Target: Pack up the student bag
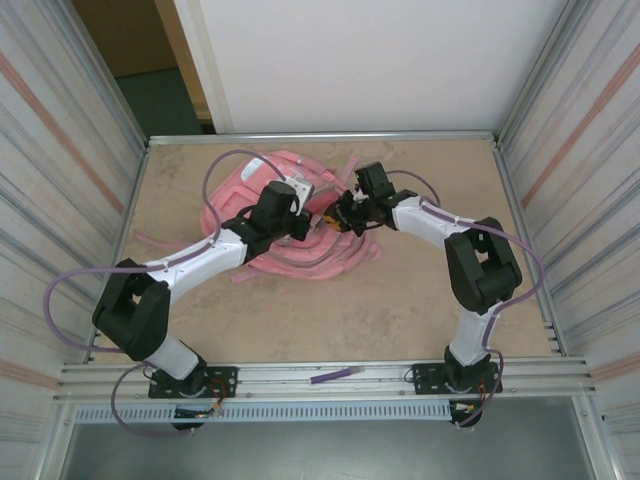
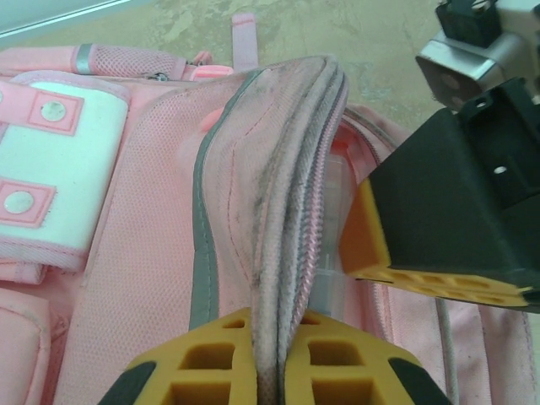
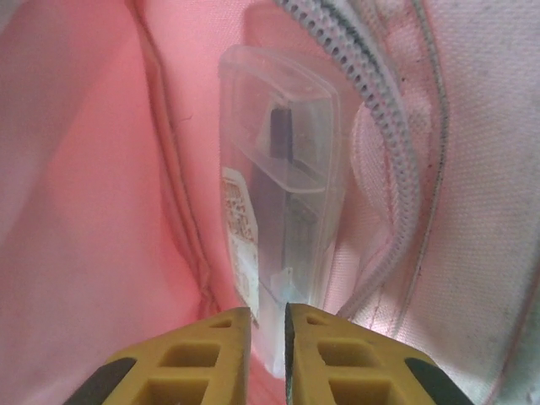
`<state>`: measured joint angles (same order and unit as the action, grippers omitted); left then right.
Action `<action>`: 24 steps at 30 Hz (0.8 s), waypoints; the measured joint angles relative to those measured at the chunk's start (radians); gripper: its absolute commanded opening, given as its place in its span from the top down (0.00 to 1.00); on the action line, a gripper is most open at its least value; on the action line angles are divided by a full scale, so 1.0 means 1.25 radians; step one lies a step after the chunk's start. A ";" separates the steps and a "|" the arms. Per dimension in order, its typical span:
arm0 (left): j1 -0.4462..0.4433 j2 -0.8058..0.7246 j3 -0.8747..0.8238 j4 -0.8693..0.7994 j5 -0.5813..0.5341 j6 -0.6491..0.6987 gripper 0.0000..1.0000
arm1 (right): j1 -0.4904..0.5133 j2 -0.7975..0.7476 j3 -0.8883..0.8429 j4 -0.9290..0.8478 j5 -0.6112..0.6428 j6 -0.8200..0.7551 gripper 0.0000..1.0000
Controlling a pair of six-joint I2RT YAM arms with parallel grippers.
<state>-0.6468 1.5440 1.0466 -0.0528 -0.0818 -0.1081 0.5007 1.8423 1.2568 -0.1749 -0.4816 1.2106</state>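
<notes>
We see the student bag [image 1: 300,258], a large pink fabric backpack with a white snap-button front pocket, lying on the far middle of the beige table [image 1: 400,310], a little left of centre, with both arms reaching onto it. The left gripper [image 2: 268,359] has its yellow fingers pinched together on the raised, grey-smudged zipper edge of the bag's opening, holding that flap upright. Just beside it the right gripper [image 3: 268,333] reaches into the pink interior, its fingers partly open at the near end of a clear plastic rectangular case [image 3: 283,211] standing inside the bag next to the zipper.
</notes>
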 measured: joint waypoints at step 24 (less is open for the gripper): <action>0.011 -0.036 -0.066 0.050 0.044 0.009 1.00 | 0.045 0.147 0.075 0.131 0.028 -0.064 0.79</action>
<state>-0.6334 1.4994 0.9638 0.0101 -0.0265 -0.0975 0.5571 2.0258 1.3506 -0.0109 -0.4461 1.1309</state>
